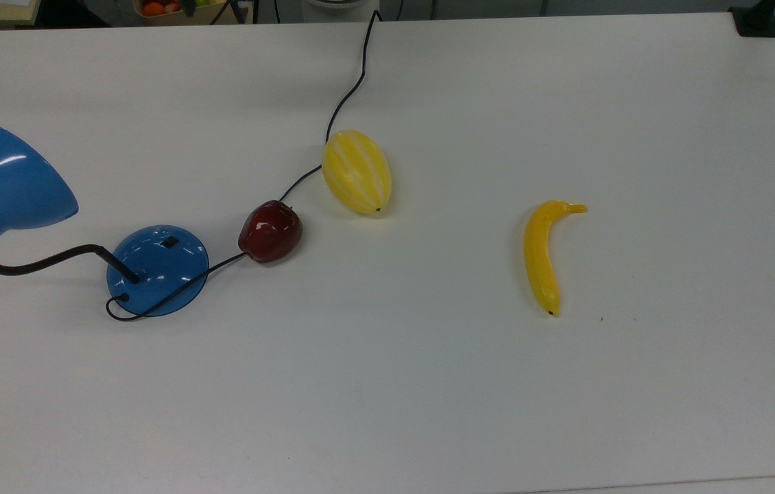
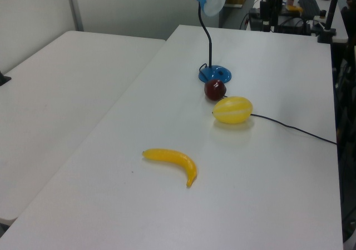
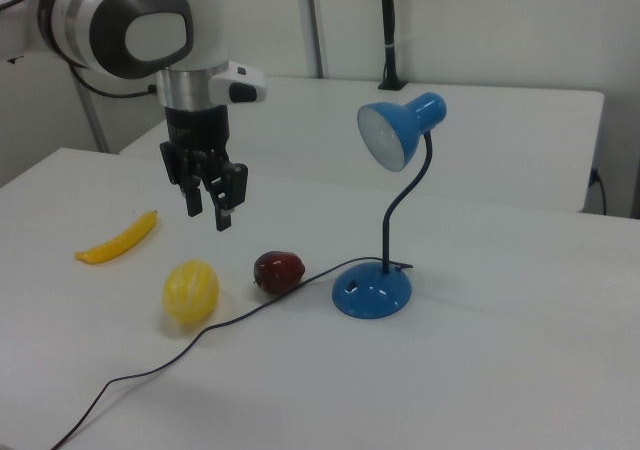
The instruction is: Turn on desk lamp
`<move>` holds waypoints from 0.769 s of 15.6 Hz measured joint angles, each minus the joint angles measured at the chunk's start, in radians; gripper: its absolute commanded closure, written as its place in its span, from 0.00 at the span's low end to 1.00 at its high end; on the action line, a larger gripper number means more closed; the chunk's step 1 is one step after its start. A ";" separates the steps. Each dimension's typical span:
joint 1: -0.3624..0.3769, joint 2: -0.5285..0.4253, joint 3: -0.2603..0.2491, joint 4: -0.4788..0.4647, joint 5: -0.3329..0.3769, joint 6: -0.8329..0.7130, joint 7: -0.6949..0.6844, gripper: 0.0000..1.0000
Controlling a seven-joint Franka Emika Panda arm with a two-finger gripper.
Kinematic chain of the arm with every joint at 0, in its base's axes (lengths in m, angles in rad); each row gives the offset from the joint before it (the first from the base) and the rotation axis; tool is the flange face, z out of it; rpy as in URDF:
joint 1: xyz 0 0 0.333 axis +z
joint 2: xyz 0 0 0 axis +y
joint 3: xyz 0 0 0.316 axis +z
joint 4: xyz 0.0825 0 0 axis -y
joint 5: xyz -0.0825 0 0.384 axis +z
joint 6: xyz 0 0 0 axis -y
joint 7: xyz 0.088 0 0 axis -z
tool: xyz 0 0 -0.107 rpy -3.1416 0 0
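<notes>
The desk lamp is glossy blue, with a cone shade (image 1: 7, 182) and a black bendy neck rising from a round base (image 1: 158, 269). It stands at the top view's left. A small black switch (image 1: 169, 241) sits on the base. In the right view the base (image 3: 371, 290) is at centre right, and my gripper (image 3: 208, 217) hangs open and empty above the table. The gripper is well to the right view's left of the lamp, over the fruit, and touches nothing. The left view has the lamp (image 2: 214, 73) at the table's far end.
A dark red apple (image 1: 270, 231) lies beside the base, with the lamp's black cord (image 1: 346, 96) running under it. A yellow striped melon (image 1: 356, 171) lies on that cord. A banana (image 1: 544, 254) lies far to the top view's right. A second table (image 2: 55, 94) adjoins in the left view.
</notes>
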 measured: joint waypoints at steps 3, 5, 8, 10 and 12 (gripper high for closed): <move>-0.004 0.001 0.000 0.000 0.015 0.002 -0.002 1.00; -0.014 0.004 0.000 0.000 0.016 0.017 -0.003 1.00; -0.032 0.017 -0.001 0.000 0.016 0.060 -0.004 1.00; -0.044 0.026 -0.001 0.000 0.016 0.074 -0.004 1.00; -0.053 0.030 -0.001 0.000 0.016 0.080 -0.009 1.00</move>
